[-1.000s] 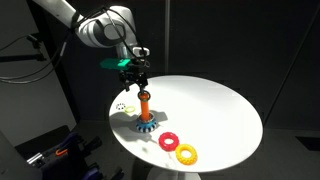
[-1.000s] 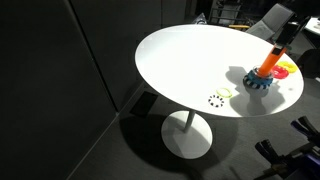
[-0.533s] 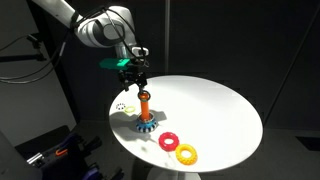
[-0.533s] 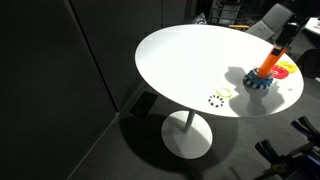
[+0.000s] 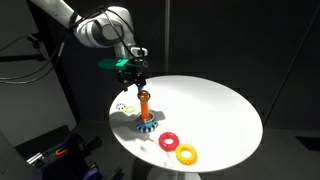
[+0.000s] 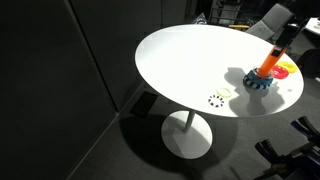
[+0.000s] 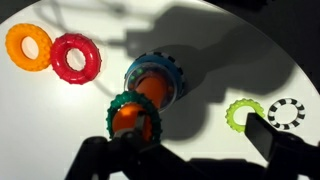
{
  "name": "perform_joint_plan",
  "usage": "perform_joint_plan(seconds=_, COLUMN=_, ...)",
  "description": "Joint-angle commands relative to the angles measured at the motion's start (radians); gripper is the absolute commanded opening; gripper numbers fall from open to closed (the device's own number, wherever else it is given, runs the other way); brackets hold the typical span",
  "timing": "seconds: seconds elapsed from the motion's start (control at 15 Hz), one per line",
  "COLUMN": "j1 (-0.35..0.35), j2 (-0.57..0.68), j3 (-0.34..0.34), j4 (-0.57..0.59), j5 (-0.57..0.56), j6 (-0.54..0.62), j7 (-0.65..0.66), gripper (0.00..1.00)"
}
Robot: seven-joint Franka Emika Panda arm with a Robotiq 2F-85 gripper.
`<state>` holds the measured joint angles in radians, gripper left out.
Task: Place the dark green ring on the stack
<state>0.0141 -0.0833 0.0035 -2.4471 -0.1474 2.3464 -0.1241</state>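
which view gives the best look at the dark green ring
The wrist view: the dark green ring sits close and large near the middle, with the orange peg showing through its hole. Neither exterior view shows it as clearly.

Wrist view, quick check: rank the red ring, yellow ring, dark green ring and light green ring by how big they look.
1. Red ring and dark green ring: they look alike, and the green one sits nearer the camera, so no ranking between them.
2. Yellow ring.
3. Light green ring.

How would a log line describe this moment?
gripper: open above stack | dark green ring: around orange peg | red ring: on table
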Motion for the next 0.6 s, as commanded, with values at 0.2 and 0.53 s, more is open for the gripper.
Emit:
perform_joint_plan(seconds=0.2, j1=0.004, j2=-0.028, j3=0.007, j4=-0.023, j5=0.016, j6=-0.001, j7=-0.003, gripper=1.0)
perform_joint_plan(seconds=0.53, j1=0.007, j2=-0.026, j3=0.013, j4=-0.021, j5=0.019, j6=-0.003, j7=0.002, gripper=1.0)
